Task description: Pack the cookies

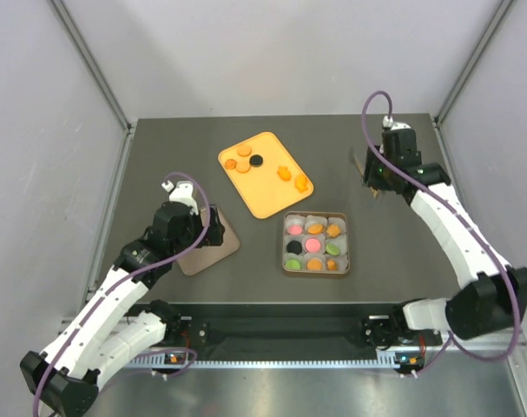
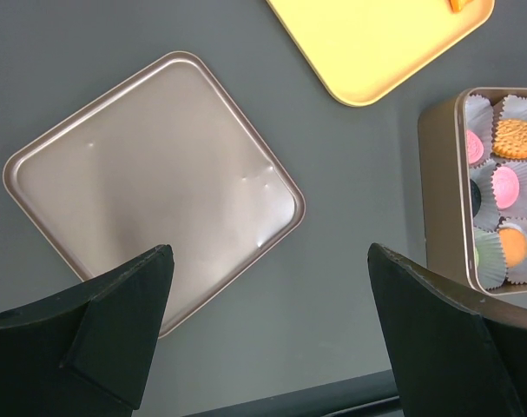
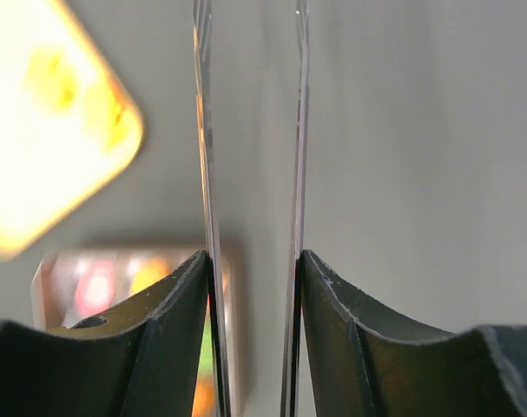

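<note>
Hovering left gripper [image 2: 270, 261] agape over lid [image 2: 150, 182] edge, right gripper [image 3: 253, 261] pinching strips [image 3: 205, 130]

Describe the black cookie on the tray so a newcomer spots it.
Find the orange tray in the middle of the dark table. Toward its far left end lies the black cookie, beside orange cookies. It is the tray's only dark disc.

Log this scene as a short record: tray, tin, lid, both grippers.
tray: orange tray, several orange cookies and one black cookie left on it
tin: square tin, all nine paper cups look filled
lid: square lid lying flat, left of the tin
left gripper: open, above the lid, holding nothing
right gripper: shut on tongs, right of the tray
</note>
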Robot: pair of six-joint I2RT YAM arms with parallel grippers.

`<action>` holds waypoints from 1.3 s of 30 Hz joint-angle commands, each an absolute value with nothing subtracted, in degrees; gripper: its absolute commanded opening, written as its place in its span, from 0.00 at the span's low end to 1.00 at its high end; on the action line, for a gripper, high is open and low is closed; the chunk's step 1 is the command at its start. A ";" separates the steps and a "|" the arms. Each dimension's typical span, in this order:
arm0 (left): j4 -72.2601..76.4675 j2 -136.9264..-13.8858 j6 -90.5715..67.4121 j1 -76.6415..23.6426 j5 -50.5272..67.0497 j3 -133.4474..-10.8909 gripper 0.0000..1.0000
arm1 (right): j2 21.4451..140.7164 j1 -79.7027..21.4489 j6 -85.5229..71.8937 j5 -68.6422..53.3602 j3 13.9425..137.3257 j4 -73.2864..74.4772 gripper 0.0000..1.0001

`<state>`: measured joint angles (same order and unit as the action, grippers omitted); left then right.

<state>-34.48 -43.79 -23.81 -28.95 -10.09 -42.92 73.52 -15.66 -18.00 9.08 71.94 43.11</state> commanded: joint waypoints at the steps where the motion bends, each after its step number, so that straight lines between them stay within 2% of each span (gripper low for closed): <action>1: -32.87 -43.42 -23.12 -29.18 -10.37 -42.89 0.98 | 78.39 -10.56 -15.91 12.22 69.62 25.07 0.45; 4: -32.96 -43.15 -23.47 -29.18 -11.16 -42.80 0.99 | 84.36 -7.48 -16.61 12.57 67.77 17.86 0.44; 9: -33.05 -43.51 -23.82 -29.18 -11.78 -42.80 0.99 | 93.49 -6.07 -17.31 12.22 67.06 10.73 0.50; 14: -33.05 -43.59 -23.82 -29.18 -12.22 -42.63 0.99 | 98.17 -5.80 -19.33 11.17 68.55 10.46 0.58; 19: -34.01 -44.91 -24.26 -29.18 -14.15 -43.42 0.99 | 100.98 -5.80 -20.39 8.79 68.47 11.95 0.61; 22: -34.72 -45.79 -25.13 -29.18 -15.47 -44.03 0.99 | 101.42 -5.89 -20.39 7.57 67.59 12.48 0.68; 26: -34.98 -46.49 -27.76 -29.09 -15.65 -44.39 0.99 | 101.08 -5.80 -20.57 6.42 67.94 13.71 0.77; 31: -34.54 -48.60 -32.51 -29.09 -16.51 -43.86 0.99 | 98.45 -5.89 -20.57 4.66 68.12 16.43 0.83; 35: -37.26 -49.92 -39.26 -28.74 -24.86 -45.26 0.99 | 87.75 -6.41 -20.83 2.47 65.83 17.66 0.84; 39: -39.19 -51.59 -46.13 -26.37 -28.65 -44.65 0.99 | 79.29 -11.06 -20.04 3.51 66.01 21.00 0.84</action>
<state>-36.99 -50.74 -38.39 -28.01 -22.44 -43.03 88.68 -7.57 -20.21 4.10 64.53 20.21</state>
